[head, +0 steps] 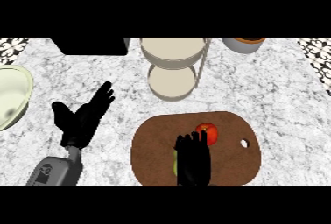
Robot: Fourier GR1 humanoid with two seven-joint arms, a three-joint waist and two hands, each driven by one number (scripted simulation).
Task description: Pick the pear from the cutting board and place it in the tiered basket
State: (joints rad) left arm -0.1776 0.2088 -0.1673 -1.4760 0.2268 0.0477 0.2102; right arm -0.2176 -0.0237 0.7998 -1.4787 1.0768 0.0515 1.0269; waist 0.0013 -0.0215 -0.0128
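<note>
Right hand [192, 159] directly over pear [175, 162] on cutting board [155, 148]; only green sliver visible at left edge. Fingers pointing away, closure impossible to tell. Left hand [81, 118] open, held above bench. Tiered basket [173, 65] straight ahead.

Pear [175, 162]: only a thin yellow-green sliver shows at the left edge of the right hand [193, 157], which covers most of it; shape and pose can't be told. It sits on the cutting board [155, 148], near the board's middle, toward the near side. Cutting board: brown, rounded oblong, lying flat on the counter at centre-right, small hole near its right edge. Tiered basket [172, 65]: two round beige trays, one larger at the far edge, one smaller just nearer, thin grey upright rod on the right side. It stands beyond the board, well apart from the pear.
</note>
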